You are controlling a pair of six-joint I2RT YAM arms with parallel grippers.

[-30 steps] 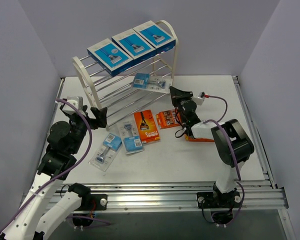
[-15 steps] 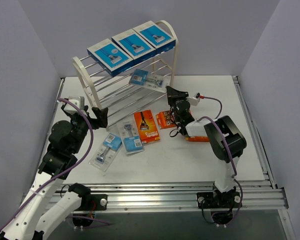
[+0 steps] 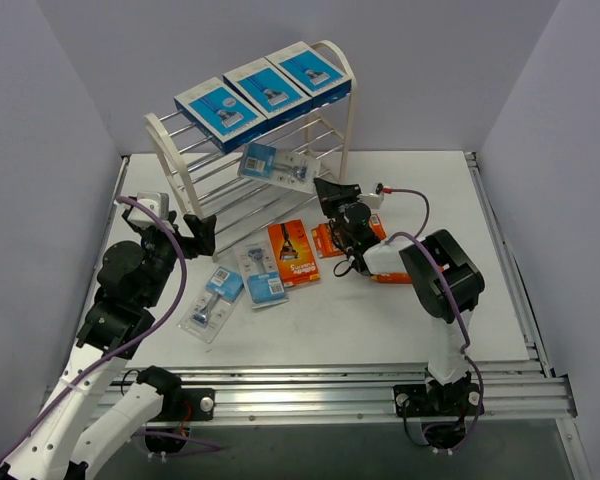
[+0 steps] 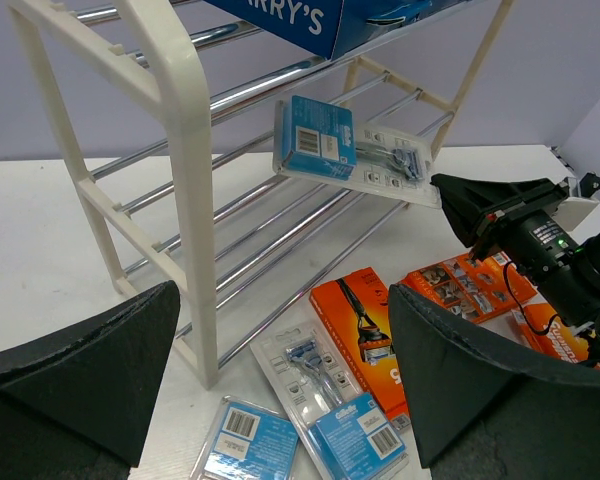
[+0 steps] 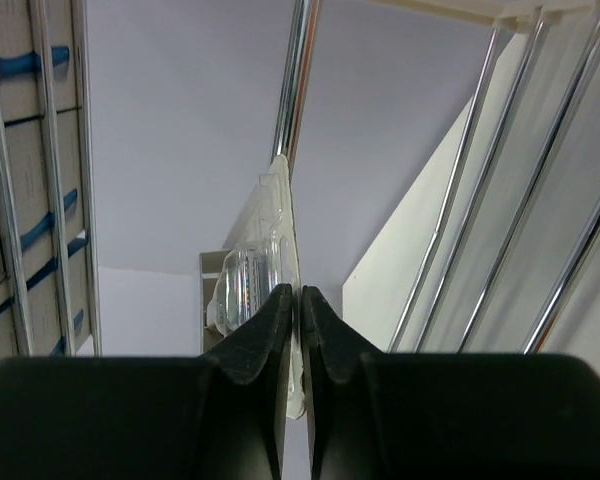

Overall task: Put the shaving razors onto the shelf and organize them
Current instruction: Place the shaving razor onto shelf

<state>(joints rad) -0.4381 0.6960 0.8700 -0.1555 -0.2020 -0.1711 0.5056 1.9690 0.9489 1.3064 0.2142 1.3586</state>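
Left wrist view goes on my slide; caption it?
Right pincer holds a clear razor pack by its edge at the white shelf.

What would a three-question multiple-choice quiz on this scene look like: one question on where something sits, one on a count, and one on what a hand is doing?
1. Where are the three blue boxes?
A. On the floor
B. On the top tier of the shelf
C. In a basket

2. How many clear blister packs lie on the table?
A. Two
B. None
C. Five

3. What is the right hand doing?
A. Wide open and empty
B. Out of sight
C. Shut on a blister pack

Answers:
1 B: they sit side by side on the top rods.
2 A: two lie flat left of the orange packs.
3 C: its fingers pinch the pack's edge, holding it at the shelf.
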